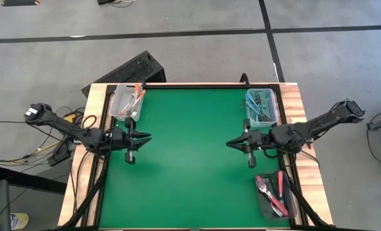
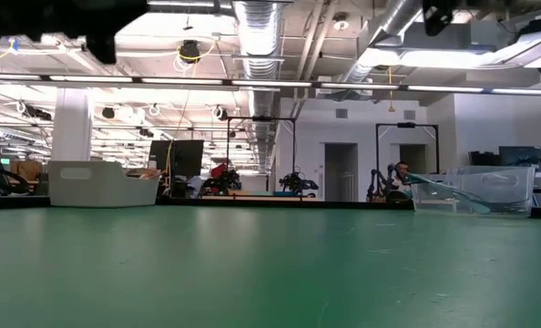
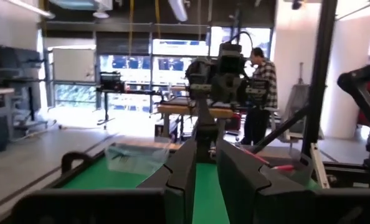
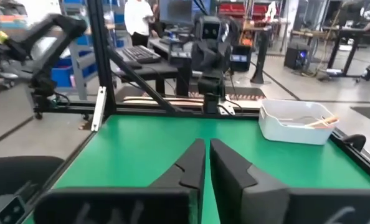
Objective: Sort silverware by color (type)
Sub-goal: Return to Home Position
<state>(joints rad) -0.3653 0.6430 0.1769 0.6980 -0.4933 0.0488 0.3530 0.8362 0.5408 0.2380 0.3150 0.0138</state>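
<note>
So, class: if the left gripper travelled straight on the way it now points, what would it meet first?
Probably the right gripper, which faces the left gripper head-on across the green mat, though their exact heights are hard to compare.

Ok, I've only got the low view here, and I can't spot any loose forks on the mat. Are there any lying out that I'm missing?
Observer: No. From above, the green mat has no fork lying loose on it.
Operator: I see a white bin and a clear one. Where's the red set?
Observer: The pink-red forks lie in a dark bin on the mat's right edge, at the end away from the clear bin.
Operator: And the arms?
Observer: The left pincer and right pincer reach in from opposite sides and point at each other across the mat, far apart. Neither holds anything.
</note>
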